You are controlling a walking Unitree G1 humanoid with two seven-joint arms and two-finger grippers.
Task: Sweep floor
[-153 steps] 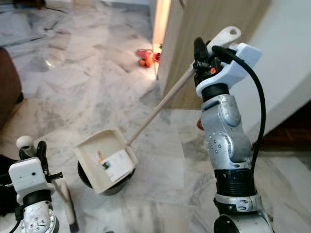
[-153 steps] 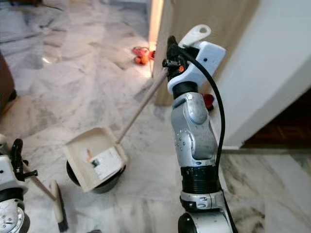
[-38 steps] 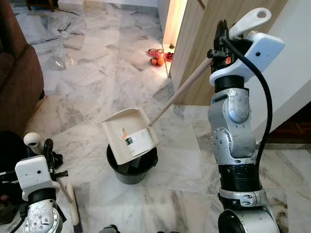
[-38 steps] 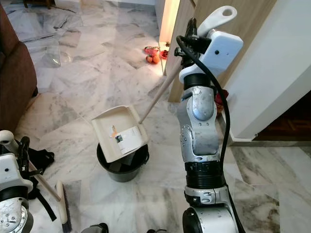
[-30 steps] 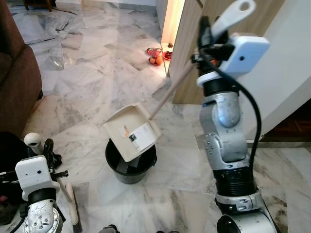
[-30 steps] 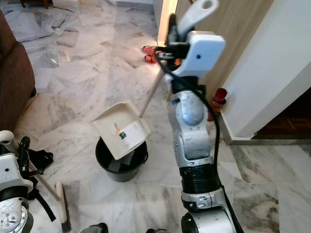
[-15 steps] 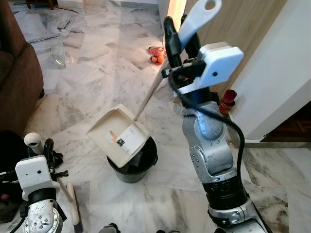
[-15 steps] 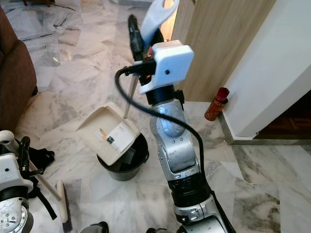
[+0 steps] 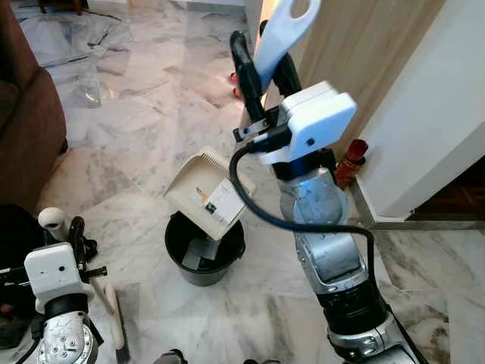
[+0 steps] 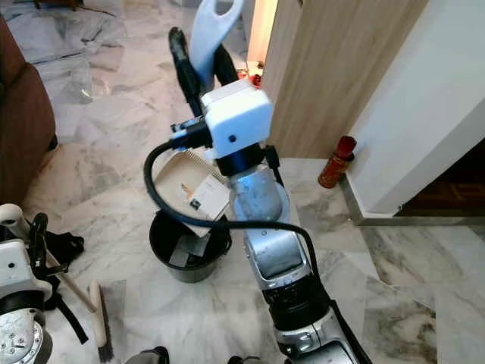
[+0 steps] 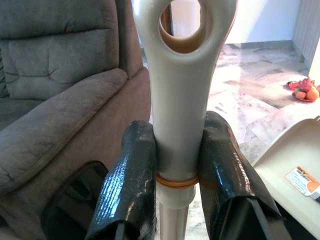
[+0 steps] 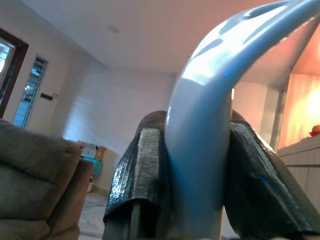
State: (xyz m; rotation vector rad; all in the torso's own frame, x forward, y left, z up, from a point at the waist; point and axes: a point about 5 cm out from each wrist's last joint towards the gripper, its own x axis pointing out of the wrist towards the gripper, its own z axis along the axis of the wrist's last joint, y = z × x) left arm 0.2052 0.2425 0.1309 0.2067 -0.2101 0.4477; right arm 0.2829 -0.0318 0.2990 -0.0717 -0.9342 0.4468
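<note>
A cream dustpan (image 9: 208,196) with a label inside hangs tilted steeply, mouth down, over a black bucket (image 9: 204,250) on the marble floor. Its long handle (image 9: 282,26) runs up to my raised right gripper (image 9: 264,64), which is shut on the handle just below its looped end. In the right wrist view both black fingers (image 12: 142,170) press on the pale handle (image 12: 200,150). At the lower left my left gripper (image 9: 64,231) is shut on the broom handle (image 11: 180,125). The broom head (image 10: 98,318) rests on the floor beside it.
A brown sofa (image 9: 23,114) stands on the left. A wooden cabinet (image 9: 364,45) and a white wall (image 9: 432,114) close off the right, with a red spray can (image 9: 350,161) at their foot. Black straps (image 10: 64,246) lie by the broom. Fruit (image 11: 302,91) lies on the far floor.
My right arm has swung left and turned, keeping the dustpan over the bucket and tipping it steeper. The left arm and broom have stayed put.
</note>
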